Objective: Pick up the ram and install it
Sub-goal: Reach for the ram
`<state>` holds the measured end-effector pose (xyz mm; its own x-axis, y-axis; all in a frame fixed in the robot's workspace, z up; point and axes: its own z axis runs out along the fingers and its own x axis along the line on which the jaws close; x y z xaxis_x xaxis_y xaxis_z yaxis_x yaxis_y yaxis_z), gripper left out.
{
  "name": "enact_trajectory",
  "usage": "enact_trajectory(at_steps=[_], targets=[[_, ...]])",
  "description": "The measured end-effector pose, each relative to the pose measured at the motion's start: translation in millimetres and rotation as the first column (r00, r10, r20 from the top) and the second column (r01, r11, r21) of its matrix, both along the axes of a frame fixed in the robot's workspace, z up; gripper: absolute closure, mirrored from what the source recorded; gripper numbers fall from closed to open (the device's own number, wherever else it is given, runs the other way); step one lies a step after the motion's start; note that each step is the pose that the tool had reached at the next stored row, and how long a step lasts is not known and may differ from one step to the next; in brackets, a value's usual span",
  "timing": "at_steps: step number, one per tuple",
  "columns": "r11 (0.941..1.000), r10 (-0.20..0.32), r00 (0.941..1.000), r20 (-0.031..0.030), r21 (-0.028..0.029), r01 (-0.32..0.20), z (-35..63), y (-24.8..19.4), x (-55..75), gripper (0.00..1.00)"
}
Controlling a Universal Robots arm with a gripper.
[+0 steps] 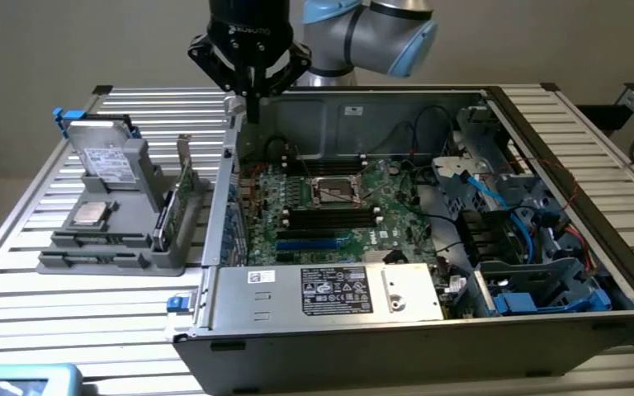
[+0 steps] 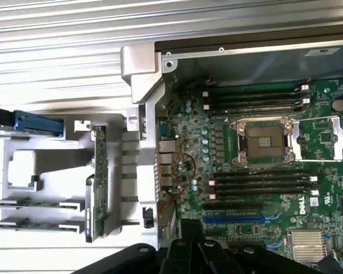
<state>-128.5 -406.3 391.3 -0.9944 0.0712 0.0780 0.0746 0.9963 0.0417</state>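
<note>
Two ram sticks (image 2: 31,202) lie edge-up in the end grooves of the grey holder (image 2: 131,171), in the wrist view. My black gripper (image 1: 253,114) hangs shut and empty high over the back wall of the open computer case (image 1: 405,330), between the holder (image 1: 108,256) and the motherboard (image 1: 328,206). Its fingers (image 2: 191,234) are pressed together with nothing between them. Black memory slots (image 2: 254,97) run on both sides of the bare processor socket (image 2: 263,142); a second bank of slots (image 2: 260,185) is on the other side.
The holder also carries a silver hard drive (image 1: 113,161) with blue handles, a processor chip (image 1: 88,214) and a green expansion card (image 1: 174,206) standing on edge. Cables and blue drive bays (image 1: 515,239) fill the case at the exterior view's right. A slatted metal table (image 1: 75,313) lies underneath.
</note>
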Motion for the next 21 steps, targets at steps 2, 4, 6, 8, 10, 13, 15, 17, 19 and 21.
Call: enact_trajectory(at_steps=[2, 4, 6, 8, 10, 13, 15, 17, 19, 21], targets=[[1.0000, 0.000, 1.0000, -0.0035, -0.0003, 0.000, -1.5, 0.0, -8.3, 0.89], [1.0000, 0.000, 1.0000, -0.0039, -0.0002, 0.000, -3.0, 0.0, -17.2, 0.89], [1.0000, 0.000, 1.0000, -0.0039, -0.0002, 0.000, -4.5, 0.0, -26.4, 0.89], [1.0000, 0.000, 1.0000, -0.0038, -0.0001, 0.000, -5.9, 0.0, -35.2, 0.89], [1.0000, 0.000, 1.0000, -0.0038, -0.0001, 0.000, -7.1, -0.1, -44.5, 0.89], [1.0000, 0.000, 1.0000, -0.0039, -0.0002, 0.000, -8.7, -0.2, -58.4, 0.89], [1.0000, 0.000, 1.0000, -0.0039, -0.0002, 0.000, -9.8, -0.4, -67.1, 0.89], [1.0000, 0.000, 1.0000, -0.0039, -0.0002, 0.000, -10.6, -0.8, -76.5, 0.89], [1.0000, 0.000, 1.0000, -0.0038, -0.0002, 0.000, -11.5, -2.0, -85.5, 0.89], [1.0000, 0.000, 1.0000, -0.0039, -0.0002, 0.000, -12.3, -4.1, -94.5, 0.89]])
